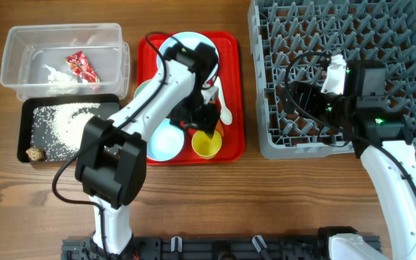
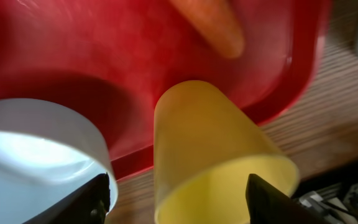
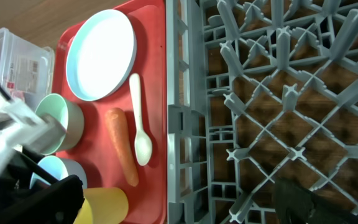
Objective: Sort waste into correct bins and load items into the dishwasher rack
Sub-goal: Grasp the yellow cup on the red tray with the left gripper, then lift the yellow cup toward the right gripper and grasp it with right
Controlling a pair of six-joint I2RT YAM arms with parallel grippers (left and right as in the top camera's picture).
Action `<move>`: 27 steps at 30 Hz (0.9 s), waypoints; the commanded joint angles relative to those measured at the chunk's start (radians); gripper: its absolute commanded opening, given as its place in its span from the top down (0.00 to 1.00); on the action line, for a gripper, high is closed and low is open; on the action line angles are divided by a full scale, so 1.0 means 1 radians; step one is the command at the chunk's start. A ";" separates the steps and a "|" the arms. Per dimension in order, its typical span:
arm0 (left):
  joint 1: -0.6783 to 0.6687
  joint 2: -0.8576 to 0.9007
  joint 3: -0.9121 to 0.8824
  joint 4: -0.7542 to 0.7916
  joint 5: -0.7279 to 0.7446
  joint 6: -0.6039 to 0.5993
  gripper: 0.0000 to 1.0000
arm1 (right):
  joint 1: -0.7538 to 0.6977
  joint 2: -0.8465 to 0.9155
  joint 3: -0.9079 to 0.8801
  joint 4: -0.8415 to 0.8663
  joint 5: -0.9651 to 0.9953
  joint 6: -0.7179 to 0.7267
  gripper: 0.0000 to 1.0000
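My left gripper [image 1: 201,119] [image 2: 185,199] is open and low over the red tray [image 1: 231,50]. The yellow cup's left wall is between its fingers. The orange carrot [image 2: 210,25] [image 3: 122,146] lies just beyond the cup, mostly hidden under the arm in the overhead view. On the tray are also the pale blue plate [image 1: 186,40] [image 3: 101,56], a mint bowl [image 1: 141,90], a blue bowl [image 1: 165,141] [image 2: 36,143] and the white spoon [image 1: 222,105] [image 3: 140,121]. My right gripper [image 1: 295,101] [image 3: 173,205] is open and empty over the left part of the grey rack [image 1: 338,29] [image 3: 260,93].
The clear tub [image 1: 20,43] at the far left holds the red wrapper [image 1: 81,66] and the white tissue [image 1: 56,76]. The black tray [image 1: 27,108] in front of it holds rice [image 1: 63,126] and a brown lump [image 1: 35,154].
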 commanded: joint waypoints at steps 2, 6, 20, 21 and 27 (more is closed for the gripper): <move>0.007 0.000 -0.040 0.058 0.009 -0.035 0.45 | 0.003 0.011 0.008 -0.001 0.014 0.006 0.01; 0.005 0.000 -0.040 0.069 0.009 -0.035 0.89 | 0.003 0.011 0.008 -0.001 0.013 0.009 0.00; 0.067 -0.042 0.083 -0.003 0.014 -0.030 0.96 | 0.003 -0.003 0.009 0.022 -0.129 0.060 0.00; 0.077 -0.050 0.095 0.000 0.020 -0.026 0.96 | 0.003 -0.008 0.009 0.042 -0.159 0.059 0.00; 0.195 -0.089 0.206 0.098 0.523 0.148 0.96 | 0.003 -0.025 0.009 0.262 -0.457 0.047 0.00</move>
